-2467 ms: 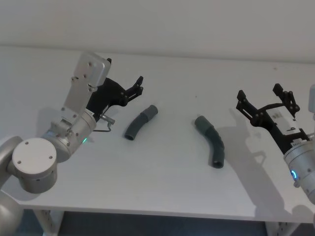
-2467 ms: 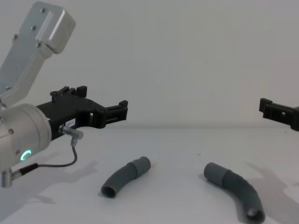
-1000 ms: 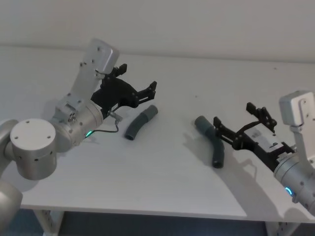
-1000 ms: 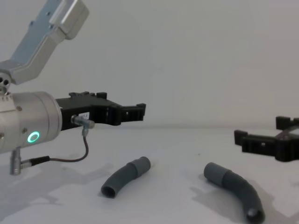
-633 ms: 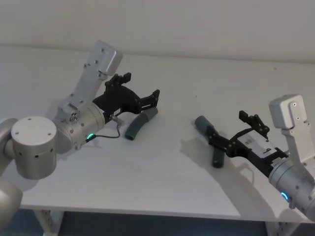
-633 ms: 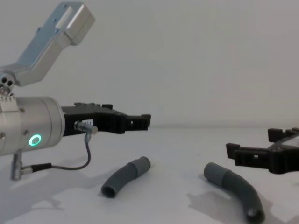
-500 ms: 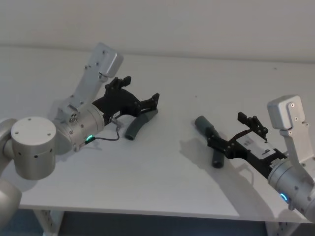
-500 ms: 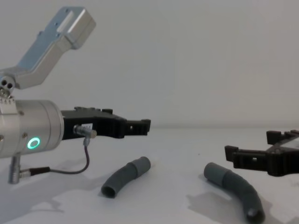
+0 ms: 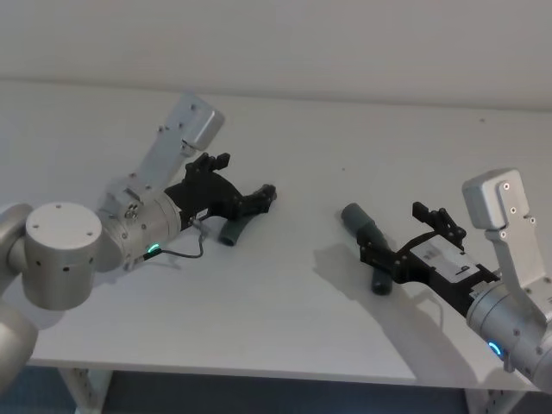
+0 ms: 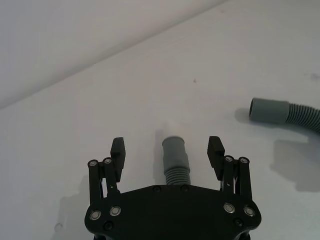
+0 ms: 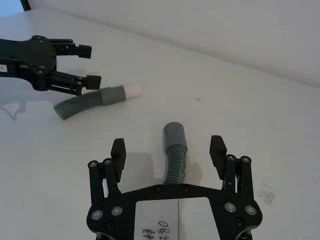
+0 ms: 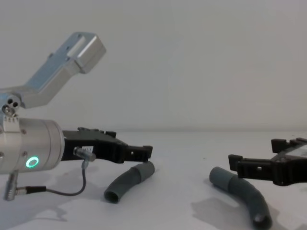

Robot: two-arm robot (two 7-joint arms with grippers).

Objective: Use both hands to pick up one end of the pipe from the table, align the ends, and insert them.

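The left gripper (image 9: pixel 246 177) is seen low over the left half of the tabletop (image 9: pixel 285 319), with its two fingers spread wide. In the left wrist view the smooth cuff (image 10: pixel 175 150) of the left pipe piece (image 9: pixel 233 231) is framed between the fingers, with a clear gap on each side, so nothing is clasped. In the chest view the fingertips are found just above that cuffed end. The ribbed body curves back toward the robot and ends in an open dark mouth on the tabletop. In the right wrist view a whitish tip (image 11: pixel 134 91) is shown at the end of this cuff. A green ring (image 12: pixel 31 162) is lit on the silver wrist (image 12: pixel 45 141) behind the left gripper.

The right gripper (image 9: pixel 392 230) is held over the right half of the tabletop, its fingers likewise apart and closed on nothing. The right pipe piece (image 9: pixel 357 219) is straddled by them. In the right wrist view its wider grey sleeve (image 11: pixel 174 134) lies between the fingertips and points away from the gripper, while the ribbed part runs back beneath the gripper body. In the chest view the gripper is seen slightly above the piece, which rests on the tabletop. The two pieces lie well apart, with the cuffed ends turned toward the middle of the tabletop and the open ribbed ends nearer the robot.
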